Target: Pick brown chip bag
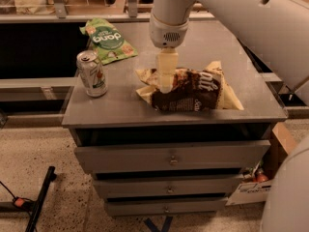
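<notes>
The brown chip bag [195, 94] lies crinkled on the grey cabinet top [116, 108], right of centre, with cream ends and white lettering. My gripper [165, 85] points straight down from the white arm and reaches the left part of the bag, at or just above its surface. The arm hides part of the bag's left end.
A silver drink can [91, 74] stands upright at the front left of the top. A flat green bag [107, 40] lies at the back left. The cabinet has drawers [170, 157] below. A cardboard box [279, 146] sits on the floor at the right.
</notes>
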You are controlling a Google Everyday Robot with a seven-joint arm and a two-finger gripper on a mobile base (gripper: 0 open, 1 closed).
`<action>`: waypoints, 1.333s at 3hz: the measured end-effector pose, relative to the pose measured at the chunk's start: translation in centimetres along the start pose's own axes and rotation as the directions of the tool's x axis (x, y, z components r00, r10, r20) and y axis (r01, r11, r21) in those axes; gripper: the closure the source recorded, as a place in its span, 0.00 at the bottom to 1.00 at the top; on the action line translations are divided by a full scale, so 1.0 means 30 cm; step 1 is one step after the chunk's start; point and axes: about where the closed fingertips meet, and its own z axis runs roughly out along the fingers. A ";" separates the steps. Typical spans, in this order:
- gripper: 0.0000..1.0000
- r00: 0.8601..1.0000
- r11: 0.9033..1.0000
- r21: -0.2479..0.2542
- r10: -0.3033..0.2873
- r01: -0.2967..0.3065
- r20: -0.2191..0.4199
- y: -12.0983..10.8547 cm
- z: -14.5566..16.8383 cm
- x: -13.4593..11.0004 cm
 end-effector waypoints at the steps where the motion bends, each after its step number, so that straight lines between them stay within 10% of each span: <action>1: 0.00 1.000 0.999 -0.030 0.016 -0.016 -0.004 0.058 0.005 0.011; 2: 0.00 1.000 0.997 -0.075 0.031 -0.031 0.002 0.123 0.039 0.023; 4: 0.41 0.999 0.989 -0.147 0.009 -0.003 0.036 0.243 0.110 -0.035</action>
